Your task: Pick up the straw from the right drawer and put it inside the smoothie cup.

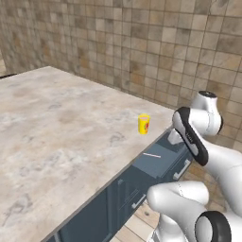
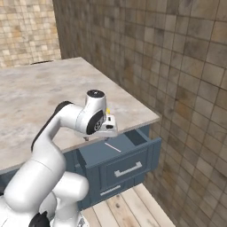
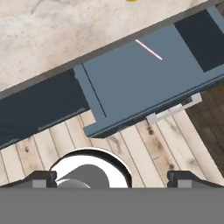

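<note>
Hand view listing: right drawer standing pulled out under the tabletop edge, silver bar handle facing the plank floor. Straw lying flat on the drawer bottom, toward the back, touching nothing else. Claw hanging well above the drawer, tips spread wide, gripping nothing. Smoothie cup standing upright on the tabletop near its edge, just behind the drawer. Tiled wall closing off the drawer's right side. Nothing lying across the straw.
</note>
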